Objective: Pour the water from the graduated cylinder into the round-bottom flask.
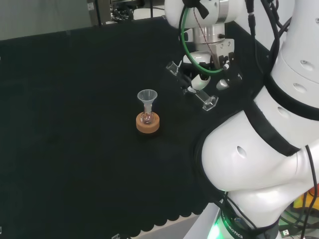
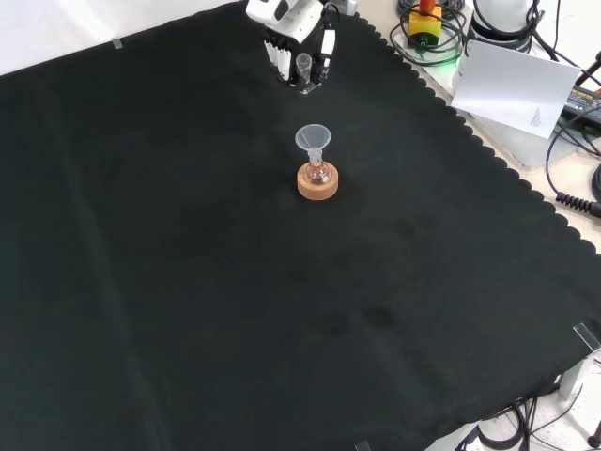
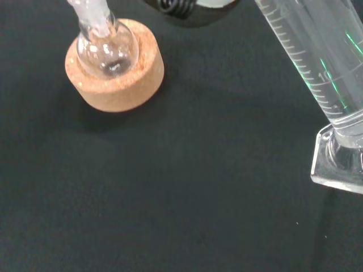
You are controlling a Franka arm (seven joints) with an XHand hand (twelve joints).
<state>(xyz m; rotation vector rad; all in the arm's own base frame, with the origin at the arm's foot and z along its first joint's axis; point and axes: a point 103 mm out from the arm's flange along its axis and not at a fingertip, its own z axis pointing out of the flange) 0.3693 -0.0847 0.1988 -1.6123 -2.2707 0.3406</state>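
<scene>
You've got the graduated cylinder (image 1: pixel 197 85) off the cloth and tipped well over, w/ the hand (image 1: pixel 199 79) wrapped round its middle. In the head view its mouth points up-left and its clear foot down-right. In the front view the fingers (image 2: pixel 274 56) hang curled beside the tube, so it's clamped on the cyl.

Landmark is the cork ring (image 1: pixel 147 123). The round-bottom flask (image 1: pixel 146 118) sits in it, upright, w/ a clear funnel (image 1: pixel 147 99) in its neck. In the head view the cyl is up and to the right of the ring, well apart; in the front view it's beyond the ring, higher in the picture.

Progress, as I judge it: pickup done, pour not yet. The cyl's mouth isn't over the funnel. Wrist view shows the flask bulb looking about empty; can't tell the water level in the cyl. Left for you: carry across to above the ring, line the lip up w/ the funnel, tip.
</scene>
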